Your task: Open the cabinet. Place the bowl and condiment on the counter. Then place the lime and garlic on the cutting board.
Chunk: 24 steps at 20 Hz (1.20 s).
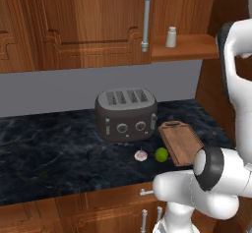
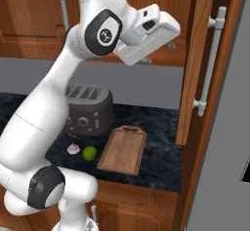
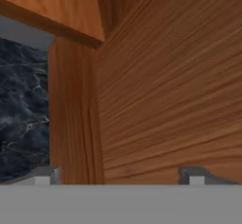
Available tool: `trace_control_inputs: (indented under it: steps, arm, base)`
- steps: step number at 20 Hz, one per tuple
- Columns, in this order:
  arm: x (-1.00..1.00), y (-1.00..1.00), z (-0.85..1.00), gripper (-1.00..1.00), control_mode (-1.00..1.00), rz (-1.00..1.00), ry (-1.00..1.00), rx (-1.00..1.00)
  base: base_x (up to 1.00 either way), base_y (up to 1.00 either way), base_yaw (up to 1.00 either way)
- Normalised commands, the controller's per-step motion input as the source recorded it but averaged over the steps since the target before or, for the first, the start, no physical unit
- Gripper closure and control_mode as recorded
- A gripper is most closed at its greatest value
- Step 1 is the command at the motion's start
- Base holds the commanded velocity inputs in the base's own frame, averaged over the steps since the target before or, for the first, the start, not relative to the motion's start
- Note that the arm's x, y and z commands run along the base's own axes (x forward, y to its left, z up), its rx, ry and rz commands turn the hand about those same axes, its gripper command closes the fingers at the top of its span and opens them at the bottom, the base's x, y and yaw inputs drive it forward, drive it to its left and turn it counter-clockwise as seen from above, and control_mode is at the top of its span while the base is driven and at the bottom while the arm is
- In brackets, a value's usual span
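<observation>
The cabinet (image 2: 195,64) stands open, its right door swung out at 3 o'clock. The shaker (image 1: 171,37) on its shelf (image 1: 184,47) looks light and rigid; take it round the middle. Lime (image 1: 161,154) and garlic (image 1: 141,155) lie on the tabletop (image 1: 49,148) beside the board (image 1: 180,142). The arm reaches high toward the shelf, jaws (image 3: 120,175) spread, holding nothing.

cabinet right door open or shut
Open. In the right base view the cabinet's right door stands swung out edge-on, and the left base view shows the bare shelf with a grey-white shaker standing upright on it.
</observation>
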Motion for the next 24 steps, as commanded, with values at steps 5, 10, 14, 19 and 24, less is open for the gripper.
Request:
trace_control_inputs:
  steps: [5,10,14,19,24]
  arm:
    - [-0.43,1.0,-0.47,-1.0,-1.0,0.39,-0.22,0.1]
    - [-0.04,1.0,0.04,-1.0,-1.0,0.26,-0.04,0.07]
    - [0.0,1.0,0.3,-1.0,-1.0,0.28,0.0,0.1]
    - [-0.02,1.0,0.51,-1.0,-1.0,0.18,-0.01,0.05]
    - [0.2,1.0,0.14,-1.0,-1.0,0.04,0.0,0.19]
  base:
    - [0.0,0.0,0.0]
    - [0.0,0.0,0.0]
    - [0.0,0.0,0.0]
    - [0.0,0.0,0.0]
    - [0.0,0.0,0.0]
